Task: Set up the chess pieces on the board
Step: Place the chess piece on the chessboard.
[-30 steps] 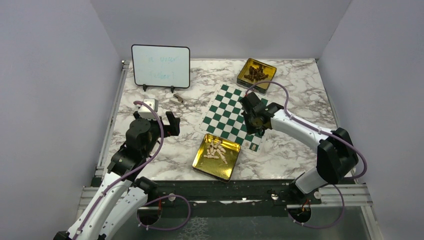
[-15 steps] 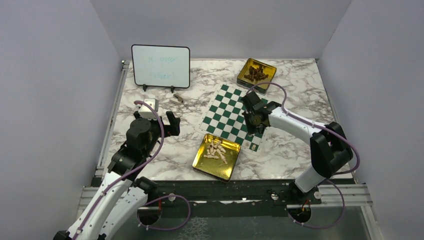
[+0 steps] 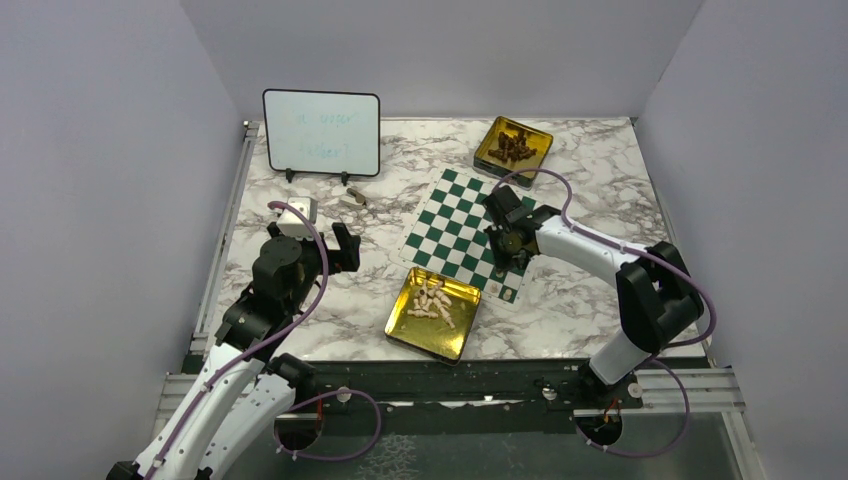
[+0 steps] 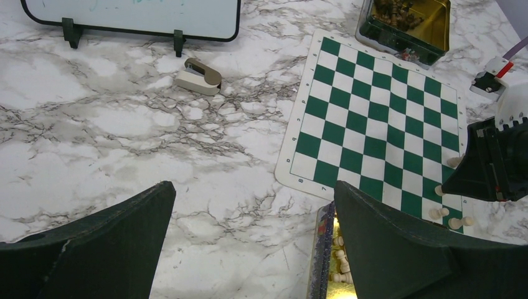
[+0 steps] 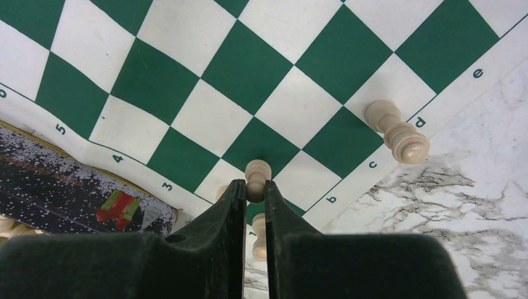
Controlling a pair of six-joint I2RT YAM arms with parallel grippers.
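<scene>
the right gripper (image 5: 252,190) has its fingers nearly closed on a small cream chess pawn (image 5: 257,169), over the thin green-and-white checked board (image 5: 187,62). another cream pawn (image 5: 259,240) stands just beside the fingertips; lowering carelessly could knock it. the left gripper (image 4: 252,249) gapes wide, empty.

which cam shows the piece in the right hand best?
Right wrist: the piece is close-up, clamped in the right hand. Top external and left wrist show only that hand; the piece is too small to tell.
</scene>
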